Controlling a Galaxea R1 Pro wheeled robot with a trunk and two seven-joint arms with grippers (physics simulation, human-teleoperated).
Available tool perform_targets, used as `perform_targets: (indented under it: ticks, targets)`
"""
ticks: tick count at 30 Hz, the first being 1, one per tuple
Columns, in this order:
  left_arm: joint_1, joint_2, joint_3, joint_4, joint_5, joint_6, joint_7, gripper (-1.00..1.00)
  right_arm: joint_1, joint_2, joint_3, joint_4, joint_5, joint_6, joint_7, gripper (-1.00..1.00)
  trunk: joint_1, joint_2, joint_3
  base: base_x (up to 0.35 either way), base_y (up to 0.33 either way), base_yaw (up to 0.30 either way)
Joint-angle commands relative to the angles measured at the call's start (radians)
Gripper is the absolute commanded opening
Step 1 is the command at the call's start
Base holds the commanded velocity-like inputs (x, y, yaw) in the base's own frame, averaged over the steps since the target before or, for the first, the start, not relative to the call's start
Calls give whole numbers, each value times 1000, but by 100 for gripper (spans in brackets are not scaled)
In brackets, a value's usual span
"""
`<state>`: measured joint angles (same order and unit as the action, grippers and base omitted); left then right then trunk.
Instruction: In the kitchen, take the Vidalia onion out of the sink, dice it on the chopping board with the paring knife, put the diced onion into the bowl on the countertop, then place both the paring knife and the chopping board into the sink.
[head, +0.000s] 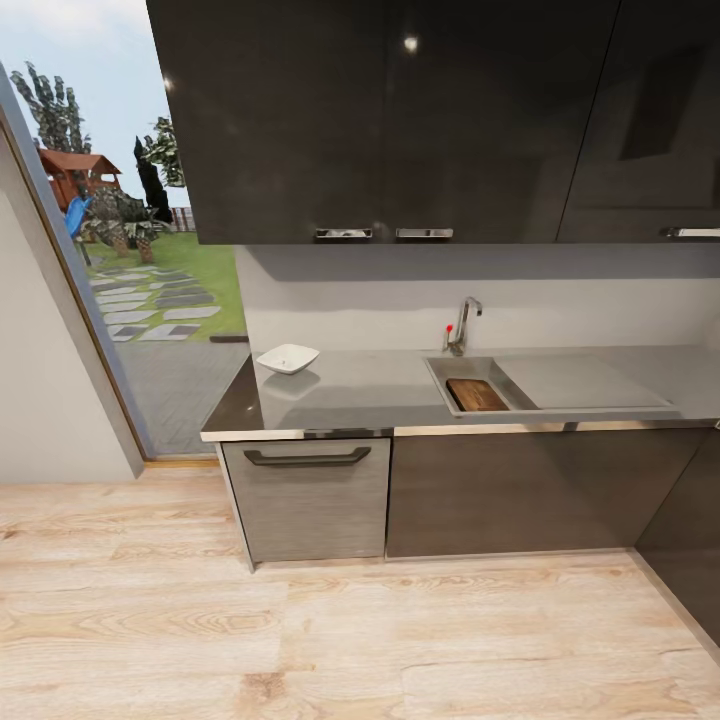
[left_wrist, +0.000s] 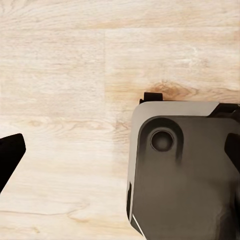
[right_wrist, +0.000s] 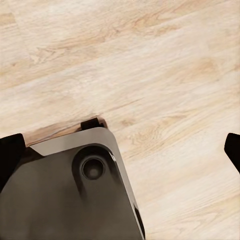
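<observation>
Both arms hang low, wrists aimed straight down. The left gripper has its two dark fingertips spread wide, one at each side of its wrist view. The right gripper is likewise wide apart, above the robot's grey base

Bench open between bowl near left end and sink; bare draining area right of sink. Board lies inside sink basin. Tap rises behind sink. Upper cabinets overhang bench, limiting headroom. Floor before bench unobstructed.
</observation>
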<state>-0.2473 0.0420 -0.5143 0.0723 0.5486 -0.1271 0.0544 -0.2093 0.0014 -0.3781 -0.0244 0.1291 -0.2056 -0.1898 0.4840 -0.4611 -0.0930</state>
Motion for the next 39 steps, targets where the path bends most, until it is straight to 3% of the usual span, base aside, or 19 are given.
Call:
perform_targets:
  ticks: [1,39]
  targets:
    - [-1,-1,-6,3,2,-5,1,100,-1,0,-8,1,10,-3,-3,100,0,-2,-2,0,0,0]
    - [-1,-1,-6,3,2,-5,1,100,-1,0,-8,0,10,-3,-3,100,0,-2,-2,0,0,0]
